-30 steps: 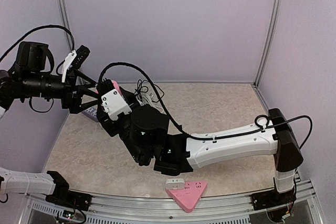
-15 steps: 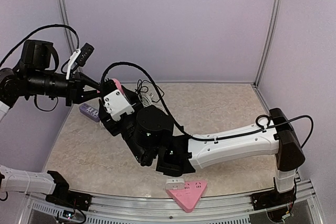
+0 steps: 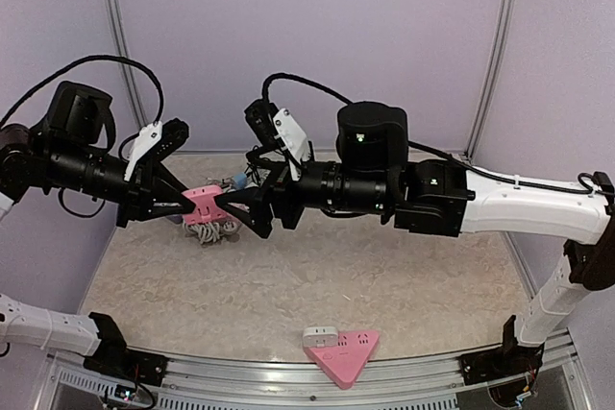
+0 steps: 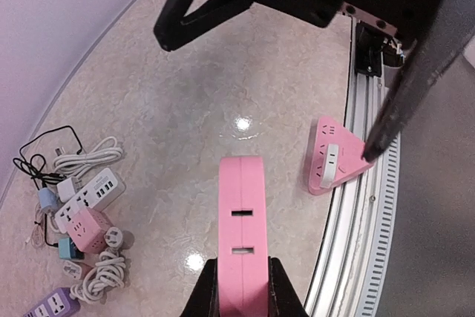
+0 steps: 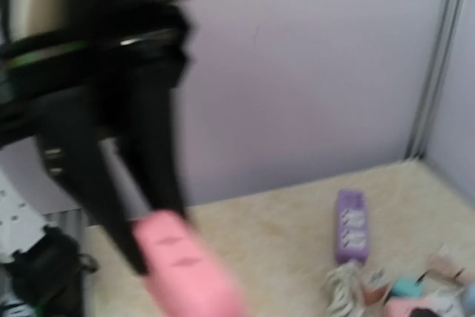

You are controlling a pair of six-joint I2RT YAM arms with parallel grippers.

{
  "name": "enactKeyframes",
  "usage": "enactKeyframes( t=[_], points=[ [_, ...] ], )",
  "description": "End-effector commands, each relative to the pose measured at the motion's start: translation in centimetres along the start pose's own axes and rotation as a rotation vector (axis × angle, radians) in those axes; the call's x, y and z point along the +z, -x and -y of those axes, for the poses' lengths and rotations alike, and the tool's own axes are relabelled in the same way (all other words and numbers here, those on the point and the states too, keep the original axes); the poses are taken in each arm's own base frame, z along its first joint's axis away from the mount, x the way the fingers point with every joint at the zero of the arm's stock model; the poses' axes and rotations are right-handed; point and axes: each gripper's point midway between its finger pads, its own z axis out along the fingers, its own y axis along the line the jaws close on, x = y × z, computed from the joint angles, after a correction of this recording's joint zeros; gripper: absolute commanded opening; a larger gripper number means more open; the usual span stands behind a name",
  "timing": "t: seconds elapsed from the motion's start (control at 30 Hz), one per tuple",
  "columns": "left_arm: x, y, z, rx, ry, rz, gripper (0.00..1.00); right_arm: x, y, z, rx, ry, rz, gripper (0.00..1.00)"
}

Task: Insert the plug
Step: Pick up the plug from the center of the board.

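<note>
A flat pink plug adapter (image 3: pixel 202 201) with two slots in its narrow face hangs above the table's left side. My left gripper (image 3: pixel 192 201) is shut on its left end. The left wrist view shows it (image 4: pixel 243 213) pinched between my left gripper (image 4: pixel 243 261)'s dark fingers, slots facing the camera. My right gripper (image 3: pixel 240 210) faces it from the right, open, its tips just off the pink end. One of its fingers (image 4: pixel 200 5) crosses the top of the left wrist view. The blurred right wrist view shows the adapter (image 5: pixel 182 265) but not my own fingers. No prongs show.
A pink triangular power strip (image 3: pixel 344 350) lies at the near edge with a white plug (image 3: pixel 320 336) on it, also seen as the strip (image 4: pixel 338 146) beside the rail (image 4: pixel 356 243). A pile of cables and strips (image 3: pixel 216 229) lies at far left, including a purple strip (image 5: pixel 350 226).
The left gripper closed on the pink adapter and carried it right and lower. The right gripper opened, let go, and its arm swung up and right.
</note>
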Motion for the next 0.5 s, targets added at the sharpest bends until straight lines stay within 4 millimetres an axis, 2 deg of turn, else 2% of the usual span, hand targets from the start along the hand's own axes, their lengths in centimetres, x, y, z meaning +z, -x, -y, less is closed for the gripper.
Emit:
enactKeyframes(
  t=[0.0, 0.13, 0.37, 0.47],
  points=[
    [0.0, 0.2, 1.2, 0.101, -0.048, -0.032, 0.0, -0.2, -6.8, -3.2, 0.146, 0.212, -0.235, 0.97],
    [0.3, 0.5, 2.2, 0.124, -0.103, -0.038, 0.0, 0.5, -6.2, -3.7, 0.12, 0.247, -0.219, 0.91],
    [1.5, 0.0, 3.0, 0.134, -0.155, -0.072, 0.0, 2.2, -6.1, -4.4, 0.104, 0.302, -0.219, 0.76],
    [1.5, -0.2, 3.5, 0.139, -0.183, -0.076, 0.0, 2.4, -6.2, -4.1, 0.107, 0.297, -0.216, 0.67]
  ],
)
